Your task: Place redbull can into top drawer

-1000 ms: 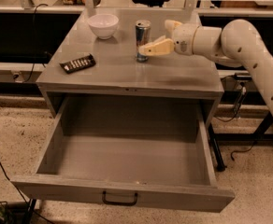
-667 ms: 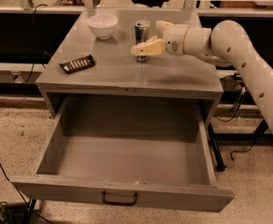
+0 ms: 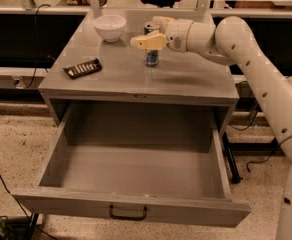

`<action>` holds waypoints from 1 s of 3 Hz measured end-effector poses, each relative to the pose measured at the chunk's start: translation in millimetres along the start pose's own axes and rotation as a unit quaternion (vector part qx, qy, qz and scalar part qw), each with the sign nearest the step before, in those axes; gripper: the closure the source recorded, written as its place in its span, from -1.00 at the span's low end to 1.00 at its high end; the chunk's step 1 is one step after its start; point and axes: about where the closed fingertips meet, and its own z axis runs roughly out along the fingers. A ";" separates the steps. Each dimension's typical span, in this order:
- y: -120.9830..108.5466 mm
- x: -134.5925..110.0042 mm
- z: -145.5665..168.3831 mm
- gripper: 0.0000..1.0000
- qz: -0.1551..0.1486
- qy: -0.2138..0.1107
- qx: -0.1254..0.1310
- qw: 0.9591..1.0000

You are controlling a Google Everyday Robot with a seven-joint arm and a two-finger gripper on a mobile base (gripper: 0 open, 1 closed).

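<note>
The redbull can (image 3: 152, 58) stands upright on the grey cabinet top (image 3: 191, 76), towards the back middle. My gripper (image 3: 147, 32) reaches in from the right at the can's upper half. It is open, with one pale finger (image 3: 147, 41) across the can's front and the other finger (image 3: 163, 20) behind it. The can rests on the cabinet top. The top drawer (image 3: 136, 174) is pulled far out towards the camera and is empty. Its dark handle (image 3: 128, 213) sits centred on the front panel.
A white bowl (image 3: 109, 27) stands at the back left of the cabinet top. A flat black remote-like object (image 3: 82, 68) lies at the left. My white arm (image 3: 266, 79) runs down the right side. Cables lie on the speckled floor at the left.
My gripper has moved left from beside the can until its fingers straddle the can's upper part. The can, bowl and drawer have not moved.
</note>
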 end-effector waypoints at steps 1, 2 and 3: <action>0.6 -1.6 4.2 -0.17 0.004 -0.002 -0.003 1.000; -0.6 -1.8 -0.3 0.29 0.013 -0.001 -0.001 1.000; -1.6 -20.4 -7.5 0.75 0.037 -0.020 -0.010 0.999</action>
